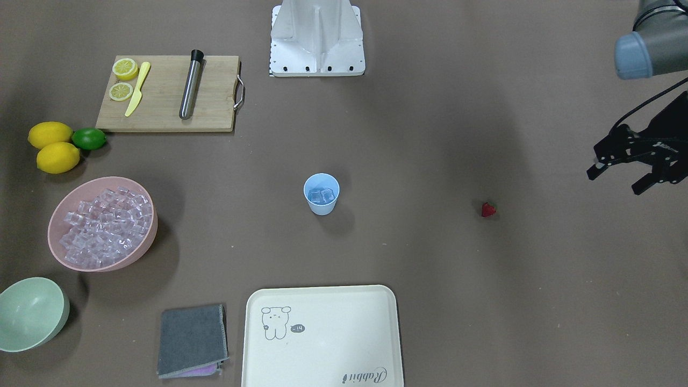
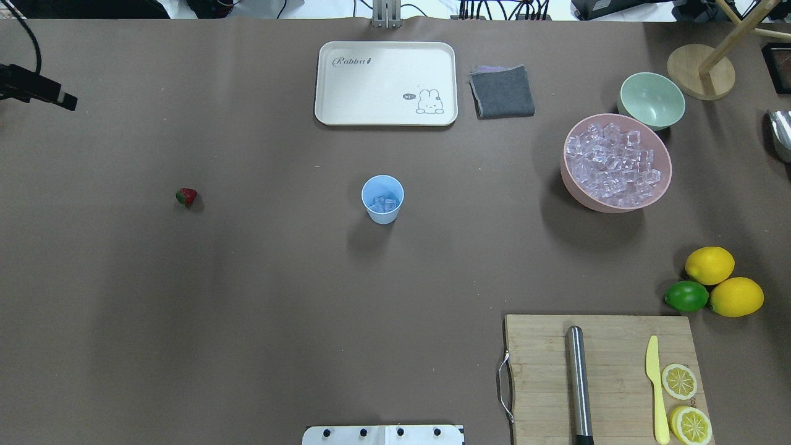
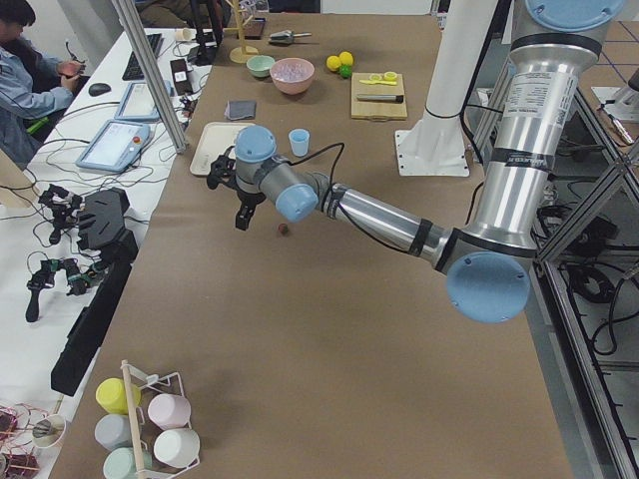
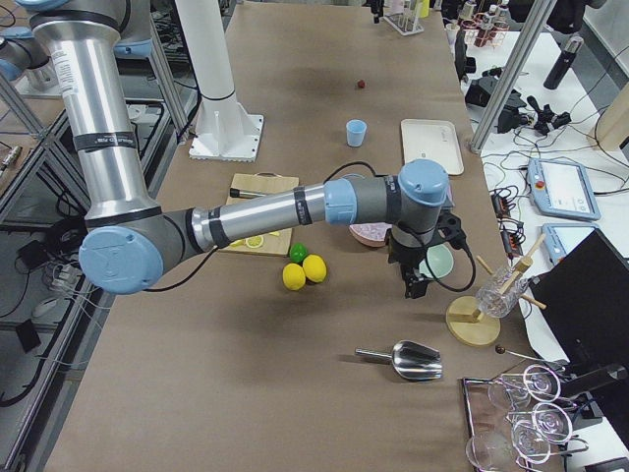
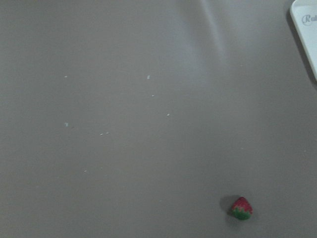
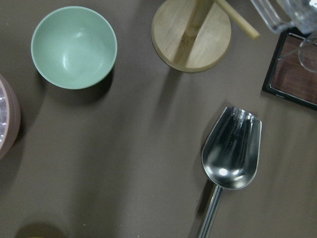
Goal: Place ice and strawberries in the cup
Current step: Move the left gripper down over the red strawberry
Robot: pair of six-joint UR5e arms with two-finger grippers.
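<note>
Left jaws spread, empty; right jaws: cannot tell.
Strawberry (image 2: 186, 196) on worktop (image 2: 247, 309), 9 o'clock of cup (image 2: 382, 198) in overhead view; probably light, stiff, slippery cone, so pinch across widest part.

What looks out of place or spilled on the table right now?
Nothing spilled or tipped. The cup stands upright with ice inside, and no loose cubes show around the pink bowl. The one stray is the strawberry, lying alone on the bare table, well apart from the cup. A few pale specks dot the table near it.
</note>
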